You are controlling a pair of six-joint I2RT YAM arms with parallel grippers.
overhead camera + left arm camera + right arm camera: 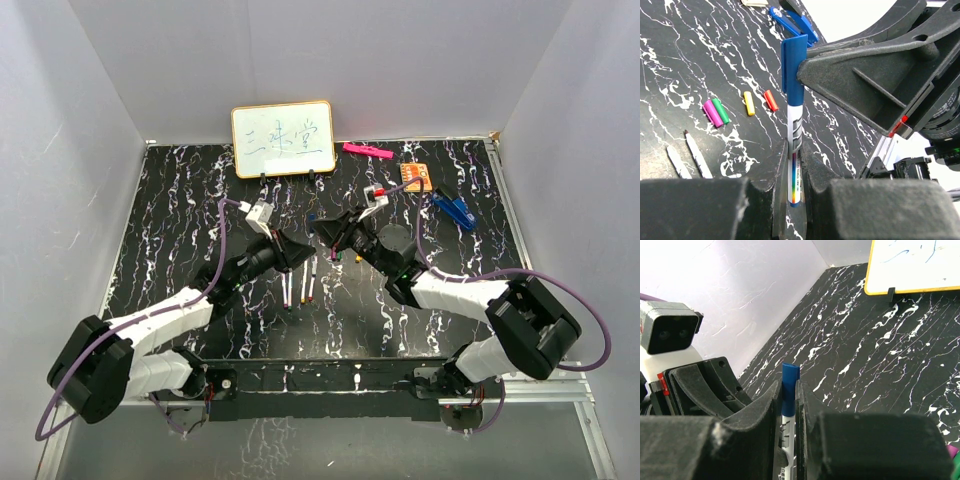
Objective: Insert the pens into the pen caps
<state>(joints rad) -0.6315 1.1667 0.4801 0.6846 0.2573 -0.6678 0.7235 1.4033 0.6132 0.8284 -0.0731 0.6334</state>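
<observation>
The left pincer and right pincer each clamp one pen, its tip hidden under the blue cap.

One white pen stood nearly upright above the table, its barrel pinched in the left gripper. The blue cap over its tip was clamped by the right gripper. A purple cap, a green cap touching it, a yellow cap and a red cap lay loose in a row. Four uncapped pens lay side by side nearby.
</observation>
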